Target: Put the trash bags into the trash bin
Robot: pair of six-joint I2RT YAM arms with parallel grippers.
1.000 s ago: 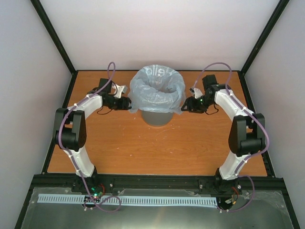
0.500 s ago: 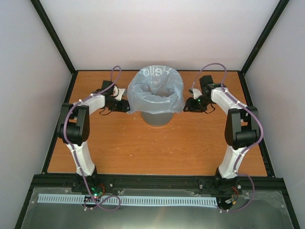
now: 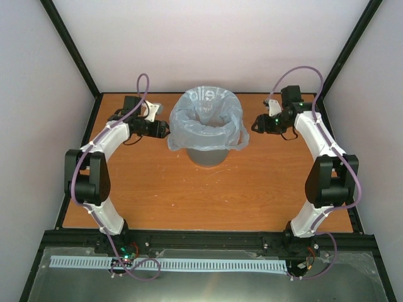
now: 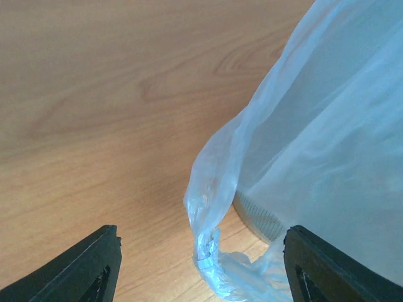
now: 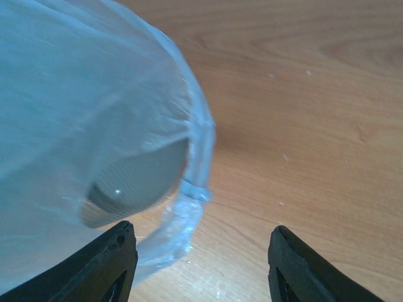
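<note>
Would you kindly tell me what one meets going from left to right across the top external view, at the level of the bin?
left gripper → trash bag draped over the trash bin → right gripper

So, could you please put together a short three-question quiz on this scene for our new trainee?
1. True or false: the trash bag lies flat on the table, apart from the trash bin.
2. Pick one. The left claw and right claw are: A) both shut on the bag; B) both open, one at each side of the bin; C) both over the bin's mouth.
3. Fill in the missing word: the bin stands ____ on the table, not tipped over.

Key: 1 false, since the bag lines the bin and folds over its rim; 2 B; 3 upright.
</note>
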